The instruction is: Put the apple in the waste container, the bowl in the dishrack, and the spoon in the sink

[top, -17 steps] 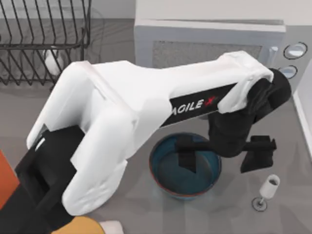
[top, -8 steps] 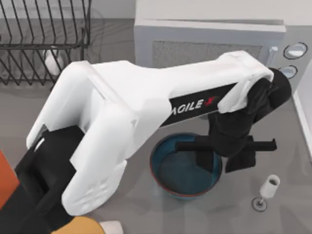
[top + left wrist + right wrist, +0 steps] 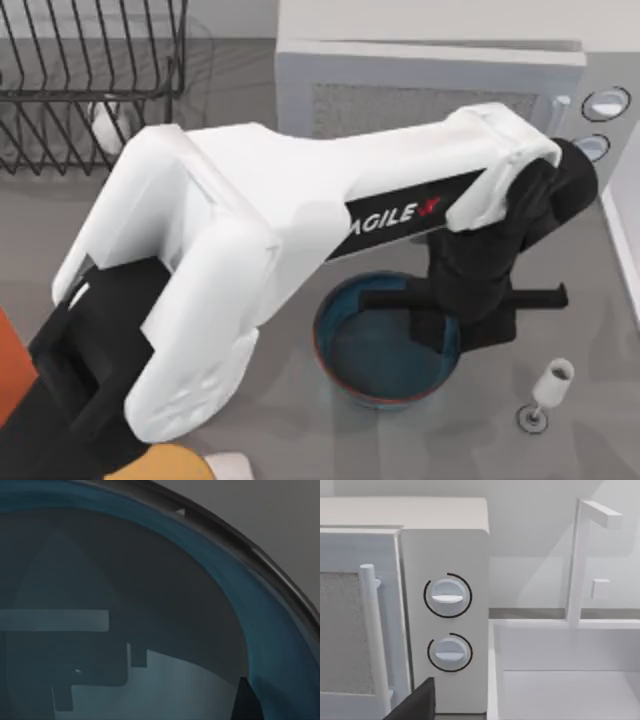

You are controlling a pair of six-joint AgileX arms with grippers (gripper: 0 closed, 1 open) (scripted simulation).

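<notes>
Seemingly pinching its thin reddish rim, left gripper [image 3: 462, 332] fingers hold the teal bowl [image 3: 375, 355].

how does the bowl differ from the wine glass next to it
The bowl is wide, deep and teal inside with a reddish-brown rim; the wine glass is small, white and stemmed. The left tool is at the bowl's right rim, while the glass stands free. Both rest on the grey table.

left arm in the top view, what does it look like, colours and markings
The left arm has bulky, rounded white shells with black sections at its lower end and at the wrist. A black band along the forearm carries white AGILE lettering followed by a red X. The left gripper is matte black and blocky, with a thin flat black crossbar above its fingers. No loose cables are visible.
</notes>
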